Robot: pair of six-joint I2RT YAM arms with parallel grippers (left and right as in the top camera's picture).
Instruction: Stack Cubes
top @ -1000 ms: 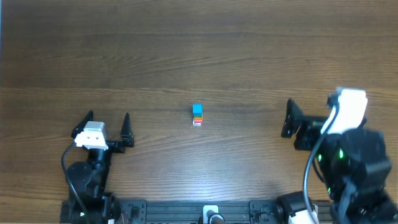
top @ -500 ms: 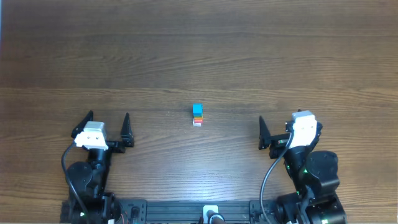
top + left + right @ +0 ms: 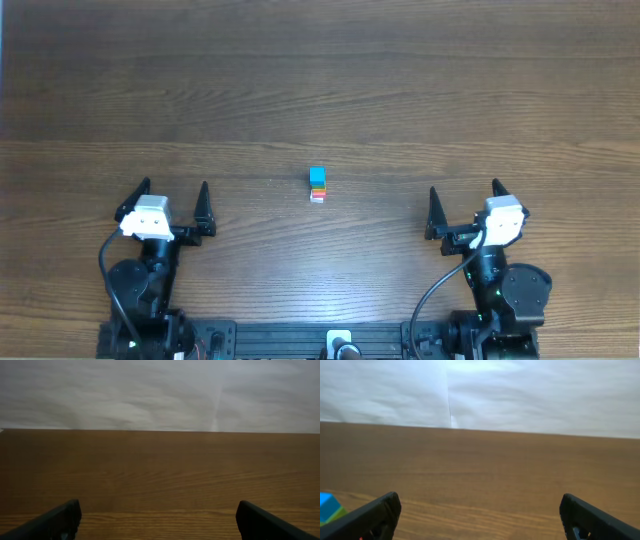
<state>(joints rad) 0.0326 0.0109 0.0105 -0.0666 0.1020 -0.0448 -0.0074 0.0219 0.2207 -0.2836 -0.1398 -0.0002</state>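
Note:
A small stack of cubes (image 3: 317, 185) stands upright at the middle of the wooden table (image 3: 320, 90), blue on top, then green, orange and a pale one at the base. In the right wrist view the stack's blue top (image 3: 328, 505) shows just beyond one finger. My left gripper (image 3: 172, 194) rests open near the front left, well apart from the stack. My right gripper (image 3: 464, 199) rests open near the front right, also well clear of it. Nothing lies between either pair of fingers (image 3: 55, 521).
A white backdrop (image 3: 160, 392) rises behind the table's far edge. Both arm bases sit on a black rail (image 3: 320, 340) along the front edge.
The right arm has drawn back and settled at the front right, its gripper swinging round to point up the table. The left arm and the stack have not moved.

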